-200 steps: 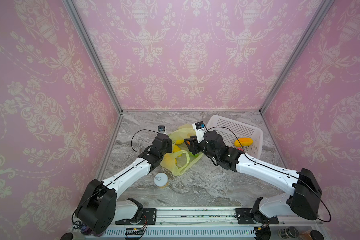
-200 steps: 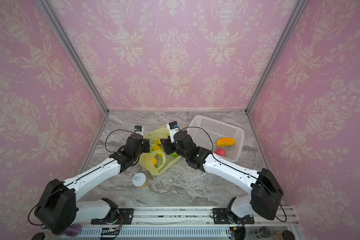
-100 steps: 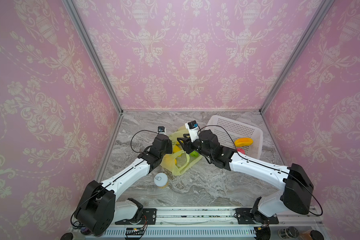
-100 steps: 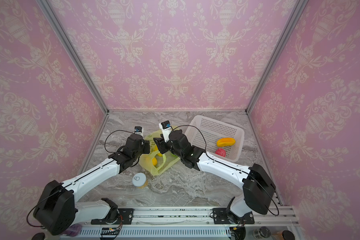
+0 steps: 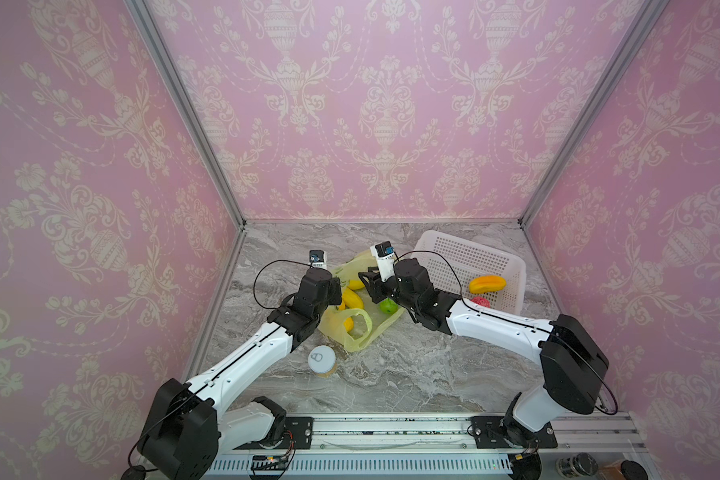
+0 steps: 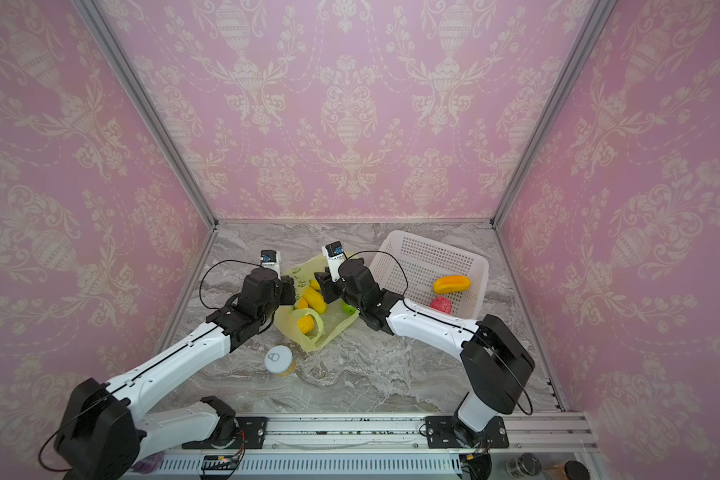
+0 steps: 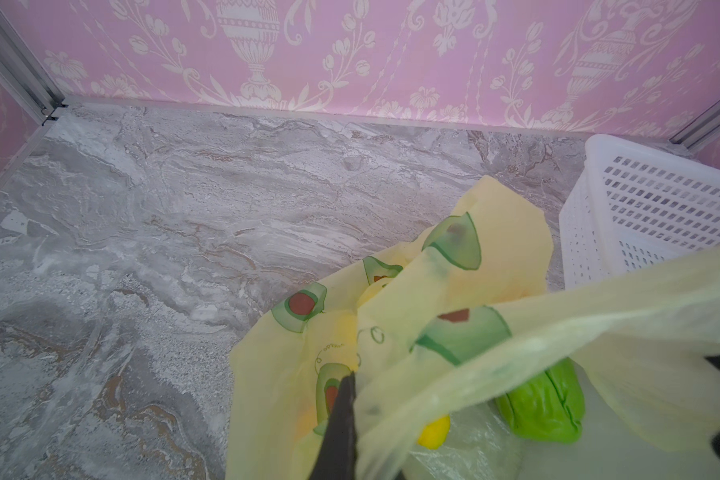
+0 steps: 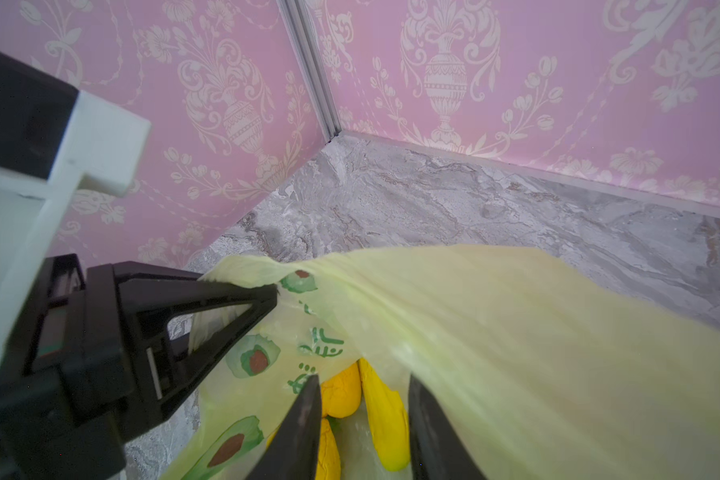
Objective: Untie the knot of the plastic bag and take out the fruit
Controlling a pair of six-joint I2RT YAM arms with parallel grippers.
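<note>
White perforated plastic basket (image 5: 454, 255) at far right of grey marble tabletop (image 5: 412, 374). Round can, white pull-tab lid (image 5: 321, 360), near front.

The three walls (image 5: 383, 104) are papered pink with a cream pattern of urns and leafy garlands, and they meet at two slanting aluminium posts (image 5: 184, 112). The floor (image 5: 391, 365) is grey and marble-patterned with brownish veins, and a silver rail (image 5: 391, 432) runs along its near edge. The light is soft and even, with faint shadows.
</note>
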